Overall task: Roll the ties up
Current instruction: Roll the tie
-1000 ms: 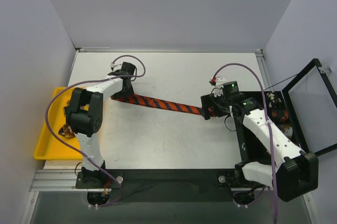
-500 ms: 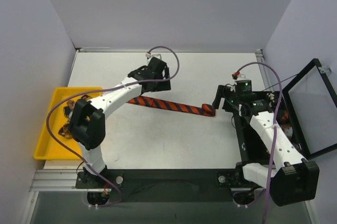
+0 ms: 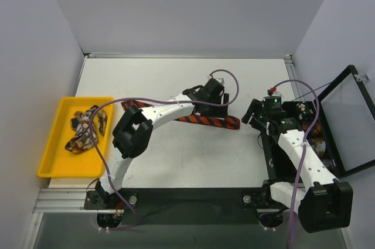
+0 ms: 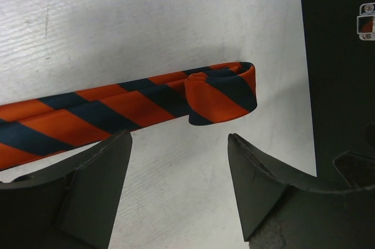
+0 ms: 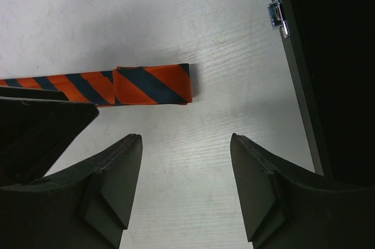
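The red-orange and black striped tie [image 3: 196, 119] lies flat across the table, its right end folded over once [image 4: 220, 92], also seen in the right wrist view [image 5: 152, 84]. My left gripper [image 3: 220, 108] is open and empty, just short of that folded end [image 4: 179, 143]. My right gripper [image 3: 253, 114] is open and empty, a little to the right of the tie's end [image 5: 186, 143], not touching it. Several patterned brown and cream ties [image 3: 85, 129] lie in a heap in the yellow tray [image 3: 50, 164].
A black box [image 3: 275, 161] with its lid [image 3: 345, 120] open stands at the right edge; patterned brown things [image 3: 309, 127] sit inside it. Its black edge and latch show in the right wrist view [image 5: 279, 14]. Purple cables loop over both arms.
My left arm has swung right along the striped tie, from its left end to its folded right end. My right gripper has let go of that end and drawn back to the right.
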Robot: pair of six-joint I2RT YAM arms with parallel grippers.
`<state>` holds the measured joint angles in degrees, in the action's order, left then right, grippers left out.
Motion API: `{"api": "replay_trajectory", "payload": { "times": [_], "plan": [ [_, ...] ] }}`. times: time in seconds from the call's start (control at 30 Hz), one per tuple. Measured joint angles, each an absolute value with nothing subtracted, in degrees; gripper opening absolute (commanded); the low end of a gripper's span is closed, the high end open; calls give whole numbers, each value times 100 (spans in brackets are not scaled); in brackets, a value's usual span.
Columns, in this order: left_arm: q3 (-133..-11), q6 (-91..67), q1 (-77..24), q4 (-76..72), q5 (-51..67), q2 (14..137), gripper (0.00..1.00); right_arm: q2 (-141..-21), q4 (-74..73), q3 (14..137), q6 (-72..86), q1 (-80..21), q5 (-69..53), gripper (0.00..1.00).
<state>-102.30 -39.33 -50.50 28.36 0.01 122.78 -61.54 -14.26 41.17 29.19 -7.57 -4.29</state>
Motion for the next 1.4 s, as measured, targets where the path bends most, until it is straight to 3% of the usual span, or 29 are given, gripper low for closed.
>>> {"api": "replay_trajectory", "payload": {
  "times": [0.17, 0.5, 1.17, 1.4],
  "plan": [
    [-10427, -3990, -5096, 2773, 32, 12615, 68, -6158, -1302, 4077, 3068, -672, -434, 61],
    [-10525, -3999, -5096, 2624, 30, 12908, 62, -6453, -897, 4064, 3223, -668, -698, 59],
    [-10525, -3975, -5135, 2547, 3, 13181, 59, -7782, 43, 3896, 3610, -666, -998, 57],
    [-10525, -3977, -5135, 2541, -34, 13192, 52, -8068, 357, 3721, 3732, -666, -1081, 55]
  ]
}}
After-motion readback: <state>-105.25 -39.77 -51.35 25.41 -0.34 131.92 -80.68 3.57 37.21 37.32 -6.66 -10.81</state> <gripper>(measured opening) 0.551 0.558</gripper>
